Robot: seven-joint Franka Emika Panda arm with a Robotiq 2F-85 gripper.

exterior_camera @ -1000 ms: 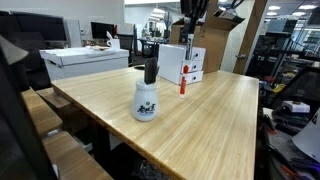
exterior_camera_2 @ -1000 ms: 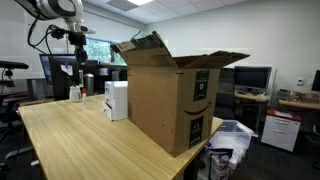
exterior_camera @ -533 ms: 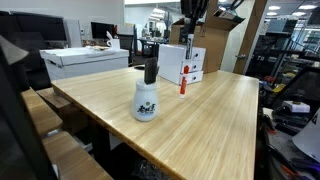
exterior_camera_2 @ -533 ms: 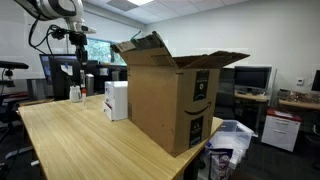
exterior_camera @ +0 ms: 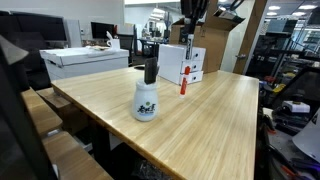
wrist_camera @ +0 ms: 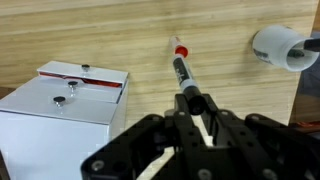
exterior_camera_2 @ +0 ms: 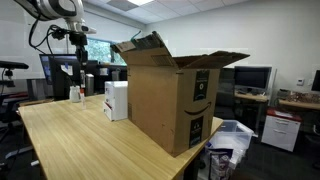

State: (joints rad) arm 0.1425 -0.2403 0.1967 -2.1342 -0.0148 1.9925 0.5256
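Note:
My gripper points straight down and is shut on the top of a marker with a white body and a red tip. The marker hangs upright, its red end well above the wooden table. It is right beside a white box with red trim, which shows in both exterior views. The gripper also shows high up in both exterior views. A white cup with a black item in it stands apart on the table.
A large open cardboard box stands on the table next to the white box. A flat white box lies on a neighbouring desk. Monitors, chairs and office clutter surround the table. The table edge runs close to the cup.

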